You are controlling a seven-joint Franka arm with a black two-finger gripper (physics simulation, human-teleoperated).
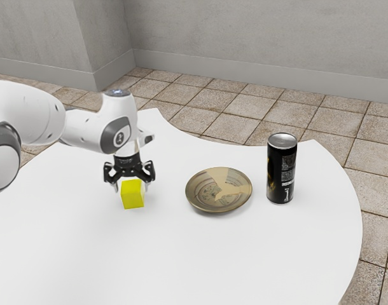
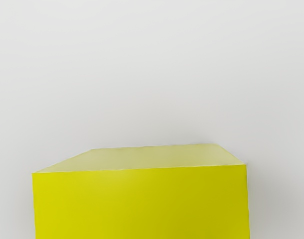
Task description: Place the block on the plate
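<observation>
Yellow cubic block (image 1: pixel 132 194), probably light and stiff, sat between my spread black fingers (image 1: pixel 149 174), best gripped by opposite sides.

Plain bright yellow block (image 1: pixel 131 194), tan-and-brown patterned plate (image 1: pixel 210 193), black can (image 1: pixel 281 171) with silver top, white table (image 1: pixel 73 254)

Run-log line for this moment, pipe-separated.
gripper: at yellow block | grip: unclear | block: not yet on plate | black can: beside plate

There's passing room between block (image 1: pixel 132 196) and plate (image 1: pixel 218 190); 1 can (image 1: pixel 281 173) obstructs beyond.
</observation>
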